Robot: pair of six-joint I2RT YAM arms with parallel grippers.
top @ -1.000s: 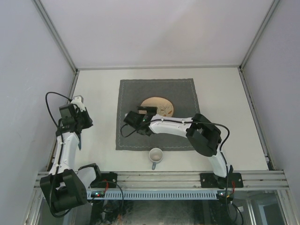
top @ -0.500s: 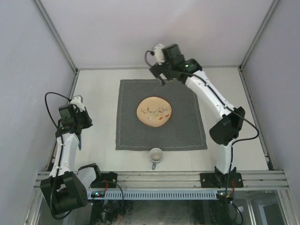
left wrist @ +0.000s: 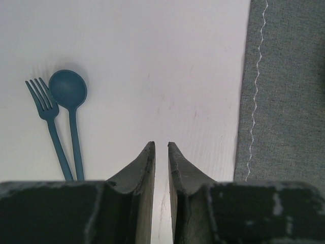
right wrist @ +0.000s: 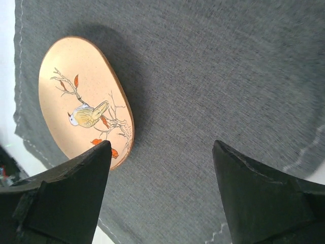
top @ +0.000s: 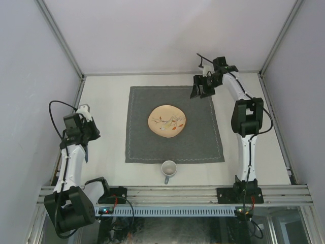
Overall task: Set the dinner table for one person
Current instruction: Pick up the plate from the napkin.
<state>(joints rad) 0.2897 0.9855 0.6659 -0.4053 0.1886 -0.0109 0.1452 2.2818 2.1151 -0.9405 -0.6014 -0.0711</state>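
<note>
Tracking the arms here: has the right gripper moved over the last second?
Yes. The right gripper has swung from the plate's near-left side, across the grey cloth, to the cloth's far right corner.

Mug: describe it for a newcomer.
On the off-white dinner table, find the square dark grey stitched cloth. At its near edge stands a small pale mug, handle pointing away from the cloth. Its neighbour, the orange bird-painted plate, is flat and mid-cloth.
</note>
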